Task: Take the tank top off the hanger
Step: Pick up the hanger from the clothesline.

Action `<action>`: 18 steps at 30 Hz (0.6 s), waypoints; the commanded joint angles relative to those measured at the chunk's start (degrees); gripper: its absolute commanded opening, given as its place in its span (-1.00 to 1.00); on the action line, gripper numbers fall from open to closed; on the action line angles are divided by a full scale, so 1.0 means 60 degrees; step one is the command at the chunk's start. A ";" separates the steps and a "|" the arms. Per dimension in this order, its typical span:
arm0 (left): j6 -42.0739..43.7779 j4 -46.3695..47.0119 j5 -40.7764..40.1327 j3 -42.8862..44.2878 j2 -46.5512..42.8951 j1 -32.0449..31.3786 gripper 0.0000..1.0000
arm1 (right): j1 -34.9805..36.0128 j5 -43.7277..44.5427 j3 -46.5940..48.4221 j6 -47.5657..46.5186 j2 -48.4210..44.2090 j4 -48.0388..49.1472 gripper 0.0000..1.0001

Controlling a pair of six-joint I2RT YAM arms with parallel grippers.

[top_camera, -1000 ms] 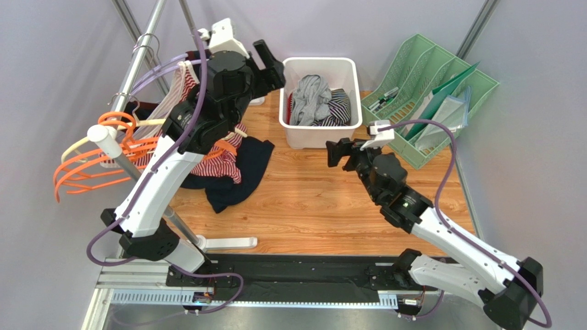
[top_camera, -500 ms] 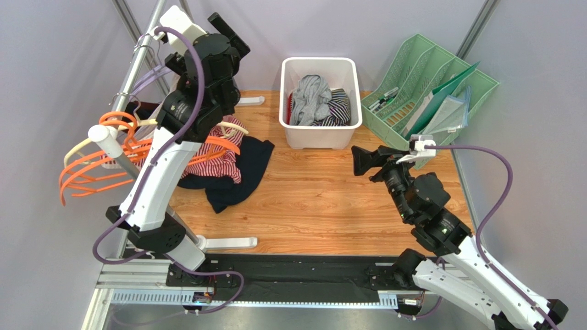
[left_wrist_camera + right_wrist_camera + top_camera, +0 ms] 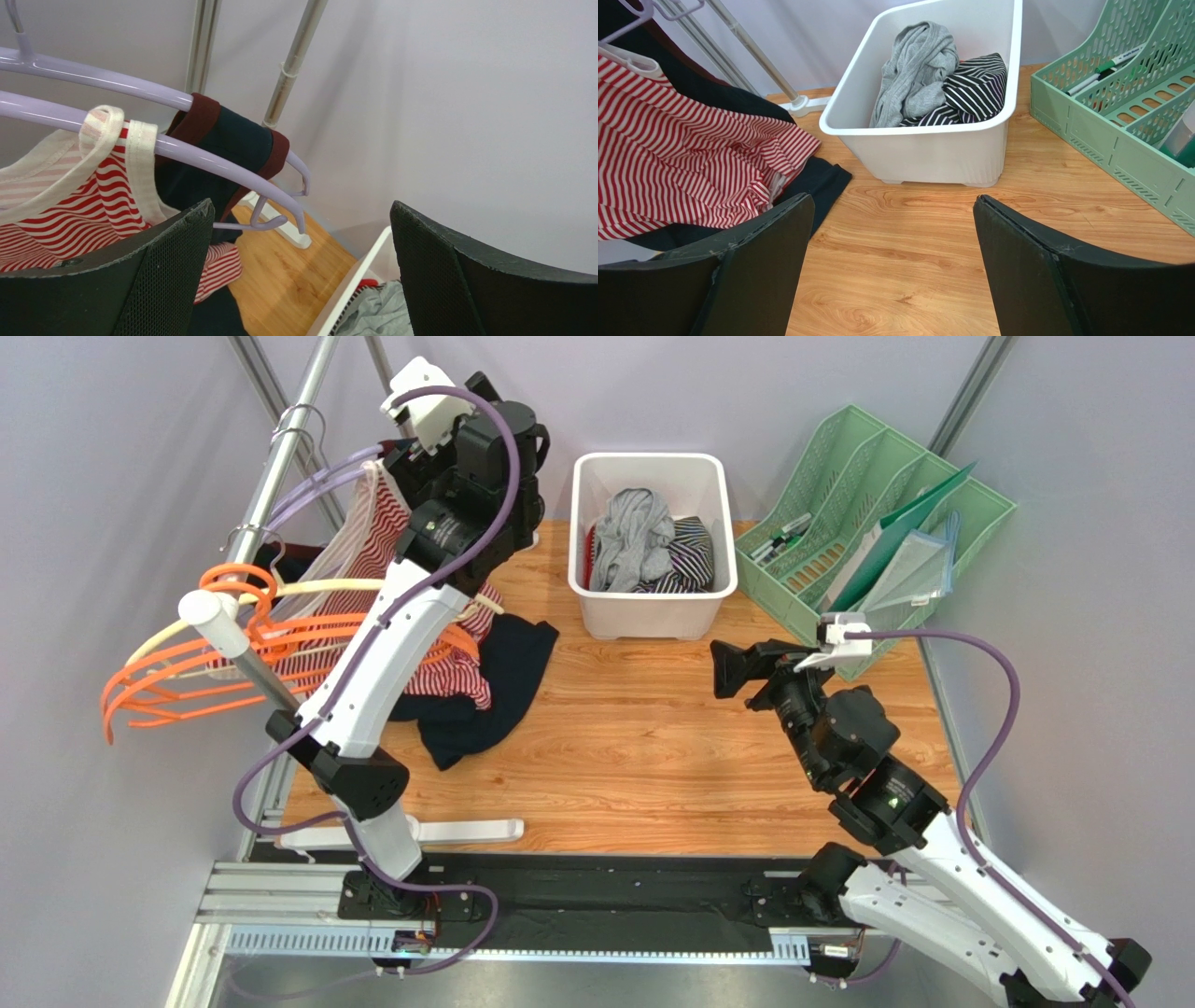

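Your left gripper (image 3: 300,210) wide open, striped tank top (image 3: 84,196) on the lavender hanger (image 3: 210,163) just ahead of its left finger, your right gripper (image 3: 892,199) open too, white bin (image 3: 927,150) ahead of it

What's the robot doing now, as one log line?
left gripper: open, by hanger | striped tank top: on hanger | right gripper: open, empty

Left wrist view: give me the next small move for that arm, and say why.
Probably ease the left gripper toward the view's upper left, to the cream strap of the striped tank top, then close on it. Its fingers stand open and empty, and the strap is looped over the lavender hanger, up-left of the gap.
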 commanded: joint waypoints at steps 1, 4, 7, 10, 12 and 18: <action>0.0205 0.0939 -0.0534 -0.0050 0.0232 0.0178 0.98 | 0.0012 0.0093 -0.0089 -0.0246 0.0169 0.0203 0.81; 0.0115 0.1114 -0.0388 -0.0241 0.0291 0.0354 0.98 | 0.0012 0.0122 -0.0191 -0.0290 0.0227 0.0262 0.81; -0.0146 0.1028 -0.0372 -0.0417 0.0291 0.0559 0.89 | 0.0012 0.0166 -0.0236 -0.0363 0.0228 0.0321 0.81; -0.0236 0.0997 -0.0431 -0.0797 0.0130 0.0764 0.69 | 0.0012 0.0225 -0.0294 -0.0393 0.0184 0.0335 0.81; -0.0105 0.1172 -0.0417 -0.0914 0.0144 0.0866 0.51 | 0.0012 0.0239 -0.0411 -0.0393 0.0169 0.0481 0.82; -0.0894 0.1085 -0.0168 -0.1442 -0.0030 0.1247 0.43 | 0.0012 0.0122 -0.0441 -0.0466 0.0403 0.0613 0.82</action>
